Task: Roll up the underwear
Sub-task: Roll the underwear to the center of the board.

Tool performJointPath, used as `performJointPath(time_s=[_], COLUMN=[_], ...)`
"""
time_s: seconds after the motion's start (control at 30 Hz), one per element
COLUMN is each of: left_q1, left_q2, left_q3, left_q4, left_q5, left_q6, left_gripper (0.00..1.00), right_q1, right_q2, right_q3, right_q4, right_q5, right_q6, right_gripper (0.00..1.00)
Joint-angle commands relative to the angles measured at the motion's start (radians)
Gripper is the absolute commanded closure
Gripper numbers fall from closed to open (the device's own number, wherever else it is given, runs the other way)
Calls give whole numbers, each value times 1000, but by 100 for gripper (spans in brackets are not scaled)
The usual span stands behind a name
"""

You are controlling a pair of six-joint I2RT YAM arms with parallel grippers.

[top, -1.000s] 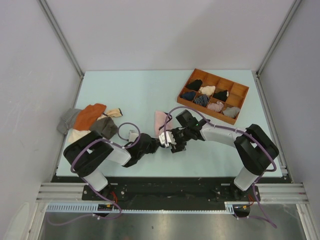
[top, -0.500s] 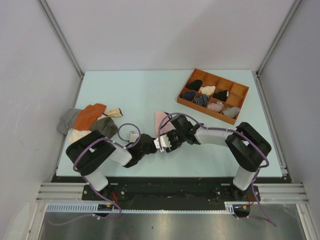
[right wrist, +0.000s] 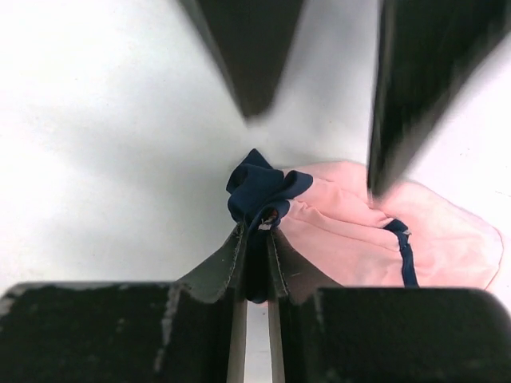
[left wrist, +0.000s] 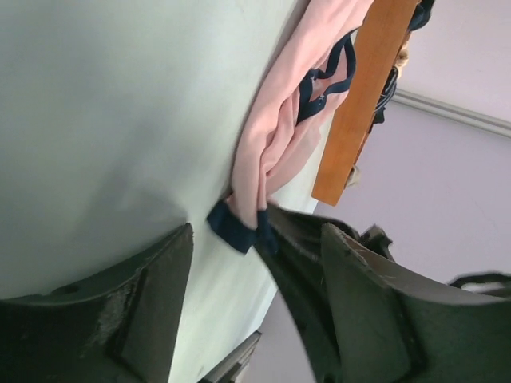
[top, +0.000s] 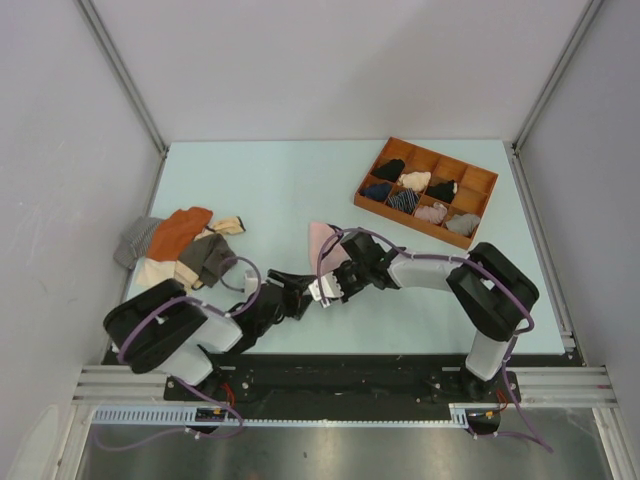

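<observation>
The underwear [top: 321, 240] lies just beyond both sets of jaws in the top view. Left wrist: your left gripper [left wrist: 257, 239] gapes, the navy corner between its jaws. Right wrist: your right gripper [right wrist: 255, 231] pinches only that corner, so a tug could slip it free.

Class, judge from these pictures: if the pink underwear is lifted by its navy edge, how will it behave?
Probably floppy: the underwear lies in soft folds and bunches where the right gripper pinches it. Likely light, being thin fabric. It should drape, not roll or tip.
</observation>
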Motion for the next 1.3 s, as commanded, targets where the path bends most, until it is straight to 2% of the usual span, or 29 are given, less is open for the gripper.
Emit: performJointPath(time_s=[0.0,0.1,0.2,0.27,0.3,0.4,0.53,0.63,0.77,0.9,0.97,1.2,1.27], left_q1=[3,15,20,20,20,20,17,9,-29,-85,-112,-258,-307], left_q2=[-154,-277,-415,-488,-562,-704,-884,-1008,-1098,-1102,-1086,-945,-873], left_q3=[-106,-143,-128,-104,-99,-134,-247,-280,-292,-285,-272,-185,-116], left_q4=[37,-1,-96,-169,-188,-172,-95,-75,-55,-85,-96,-219,-271], left_q5=[-17,-6,15,43,52,96,147,196,261,311,331,316,299], left_q6=[98,245,554,699,830,1012,1132,1218,1336,1486,1516,1684,1717], left_gripper=[26,22,20,18,18,17,18,18,18,18,18,19,19], right_q1=[-21,-27,-33,-39,-45,-50,-56,-62,-97,-128,-134,-142,-147], right_q2=[13,20,29,28,26,31,43,74,123,171,203,293,319], right_q3=[-3,41,97,121,140,170,216,271,345,403,433,515,543], right_q4=[-181,-282,-405,-490,-515,-616,-724,-816,-935,-974,-982,-1038,-1070], right_q5=[-26,-69,-123,-161,-175,-212,-255,-273,-327,-353,-349,-341,-346], right_q6=[-14,-14,-13,-17,-17,-25,-30,-24,-13,30,67,108,110], right_gripper=[88,89,90,90,91,91,91,91,91,91,91,90,89])
